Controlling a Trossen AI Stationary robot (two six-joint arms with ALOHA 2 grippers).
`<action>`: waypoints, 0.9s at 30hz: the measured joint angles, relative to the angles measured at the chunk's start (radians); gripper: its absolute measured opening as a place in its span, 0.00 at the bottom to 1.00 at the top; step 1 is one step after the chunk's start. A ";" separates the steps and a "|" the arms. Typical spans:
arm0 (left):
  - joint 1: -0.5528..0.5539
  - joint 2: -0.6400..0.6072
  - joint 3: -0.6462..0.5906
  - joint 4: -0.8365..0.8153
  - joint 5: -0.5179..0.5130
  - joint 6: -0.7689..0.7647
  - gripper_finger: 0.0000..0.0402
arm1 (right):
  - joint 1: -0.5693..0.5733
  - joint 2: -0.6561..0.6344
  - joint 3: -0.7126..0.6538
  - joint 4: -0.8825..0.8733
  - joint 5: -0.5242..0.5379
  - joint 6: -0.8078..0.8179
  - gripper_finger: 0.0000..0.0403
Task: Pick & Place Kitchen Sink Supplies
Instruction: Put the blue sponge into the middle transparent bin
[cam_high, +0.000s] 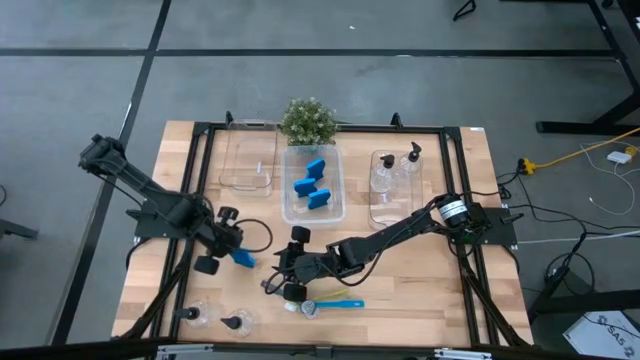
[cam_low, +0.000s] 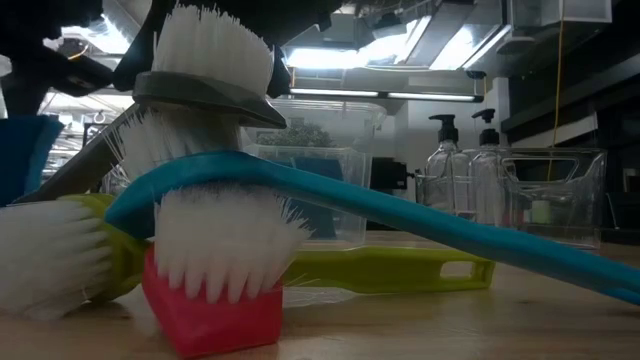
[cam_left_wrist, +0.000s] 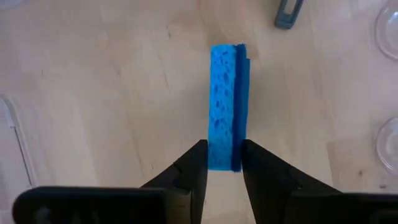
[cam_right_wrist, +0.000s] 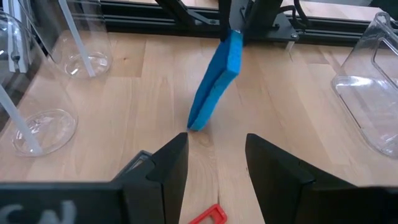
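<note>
Brushes (cam_low: 220, 250) lie piled near the table's (cam_high: 420, 290) front edge; the left gripper (cam_left_wrist: 224, 165) pinches a blue sponge (cam_left_wrist: 227, 102), the right gripper (cam_right_wrist: 216, 163) gapes empty beside it.

This looked like a robotics lab or workshop, not a home kitchen. A wooden surface (cam_high: 420, 290) in a black metal frame (cam_high: 455, 200) stood on grey concrete floor (cam_high: 80, 80). Loose cables (cam_high: 590, 195) and a yellow plug (cam_high: 528, 166) trailed at right. Ceiling strip lights (cam_low: 400, 96) glowed at the low view's top.
</note>
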 joint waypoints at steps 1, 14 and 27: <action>0.000 0.006 0.000 0.004 0.000 -0.006 0.23 | 0.000 0.000 0.000 0.000 0.000 0.000 0.40; 0.000 0.054 0.000 0.040 0.005 -0.052 0.17 | 0.000 0.000 0.000 0.001 0.000 0.000 0.40; 0.003 0.056 0.014 0.232 -0.056 -0.007 0.02 | -0.003 0.000 0.000 0.030 -0.037 0.010 0.40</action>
